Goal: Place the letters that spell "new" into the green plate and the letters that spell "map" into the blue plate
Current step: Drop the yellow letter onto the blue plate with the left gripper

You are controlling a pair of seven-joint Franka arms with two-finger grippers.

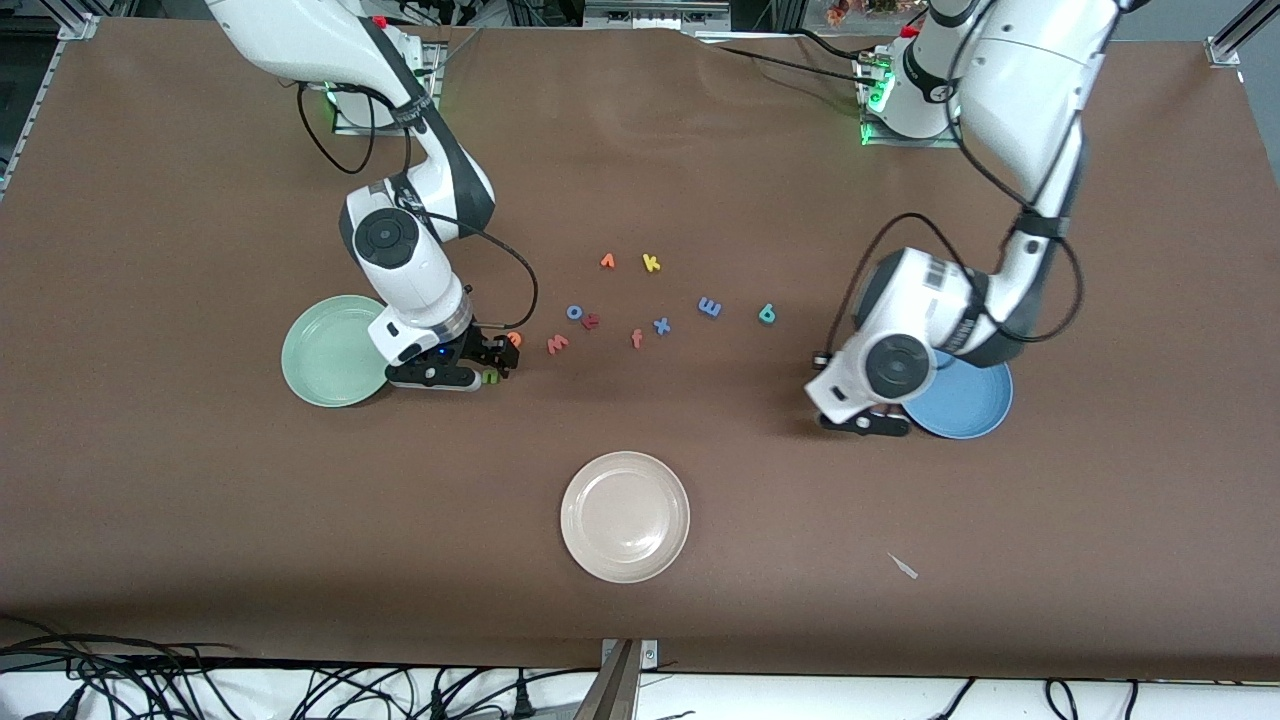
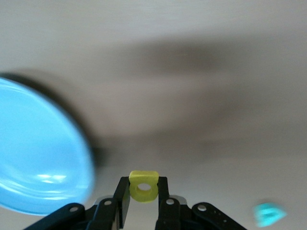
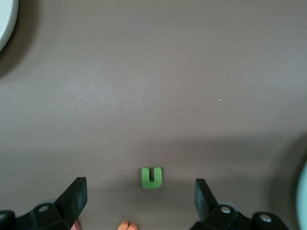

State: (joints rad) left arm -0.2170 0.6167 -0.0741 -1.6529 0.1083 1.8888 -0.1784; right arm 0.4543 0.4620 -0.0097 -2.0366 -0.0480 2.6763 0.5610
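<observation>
Green foam, your small "n" (image 3: pixel 152 177) lies flat on the table between the right gripper's (image 3: pixel 140 196) spread fingers beside the green plate (image 1: pixel 330 350), while the left gripper (image 2: pixel 144 201) pinches a yellow looped letter (image 2: pixel 144 186) just beside the blue plate (image 2: pixel 38 163).

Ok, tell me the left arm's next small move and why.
Probably carry the yellow letter sideways until it is over the blue plate, then let go. The left gripper is shut on that letter just beside the plate's rim, not above it. The right gripper hangs open over the green letter.
</observation>
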